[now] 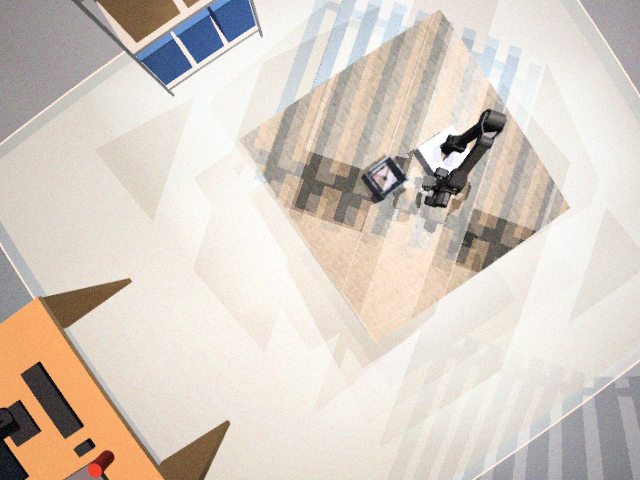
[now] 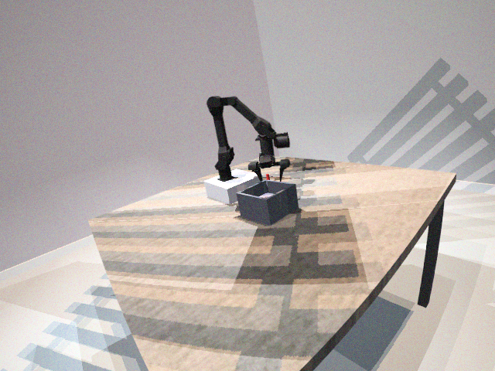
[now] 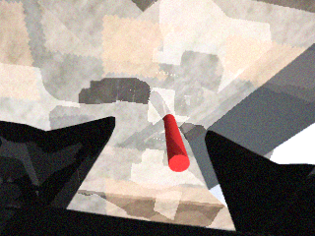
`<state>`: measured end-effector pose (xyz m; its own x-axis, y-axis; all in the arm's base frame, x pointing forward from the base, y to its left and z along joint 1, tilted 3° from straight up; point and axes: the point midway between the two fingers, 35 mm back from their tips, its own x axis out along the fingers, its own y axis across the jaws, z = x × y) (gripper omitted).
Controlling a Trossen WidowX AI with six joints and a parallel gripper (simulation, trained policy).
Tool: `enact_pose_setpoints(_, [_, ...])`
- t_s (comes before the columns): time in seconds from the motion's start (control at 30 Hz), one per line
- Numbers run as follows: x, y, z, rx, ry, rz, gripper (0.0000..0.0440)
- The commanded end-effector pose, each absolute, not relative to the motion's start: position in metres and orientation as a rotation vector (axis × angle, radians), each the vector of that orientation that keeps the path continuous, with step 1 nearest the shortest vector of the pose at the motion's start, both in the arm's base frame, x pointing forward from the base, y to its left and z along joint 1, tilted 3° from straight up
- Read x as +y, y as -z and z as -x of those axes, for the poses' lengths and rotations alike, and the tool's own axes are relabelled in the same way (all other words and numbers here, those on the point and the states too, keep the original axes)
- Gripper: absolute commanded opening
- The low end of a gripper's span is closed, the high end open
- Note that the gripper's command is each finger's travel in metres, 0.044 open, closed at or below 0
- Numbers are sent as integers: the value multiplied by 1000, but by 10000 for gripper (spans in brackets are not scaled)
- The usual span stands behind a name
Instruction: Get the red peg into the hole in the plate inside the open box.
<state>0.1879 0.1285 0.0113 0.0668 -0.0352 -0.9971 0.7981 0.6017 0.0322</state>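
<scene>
The red peg [image 2: 267, 176] [image 3: 174, 143] stands roughly upright on the table behind the box; the gripper hides it in the top view. My gripper [image 1: 427, 192] [image 2: 270, 180] [image 3: 160, 128] is open and points down over the peg. In the wrist view the peg shows between the two fingers, nearer the right one, touching neither. The open slate-grey box [image 1: 373, 190] [image 2: 255, 209] stands apart from the gripper. The pale plate [image 1: 391, 174] [image 2: 265, 195] lies at its bottom, with a dark hole visible from above.
The arm's white base block [image 1: 431, 153] [image 2: 217, 192] stands close to the peg and the box. A slate-grey face with a white surface beside it fills the wrist view's right side, close to the right finger. Striped shadows cross the wooden table [image 1: 382, 304] [image 2: 192, 319].
</scene>
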Motion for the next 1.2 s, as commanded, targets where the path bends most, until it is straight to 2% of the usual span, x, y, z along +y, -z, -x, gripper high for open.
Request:
enact_pose_setpoints(0.0, [127, -2, -182, 1377, 740, -731, 383])
enact_pose_setpoints(0.5, [125, 1, -181, 1455, 774, -780, 0])
enact_pose_setpoints(1.17, [102, -69, -223, 1266, 630, -654, 1])
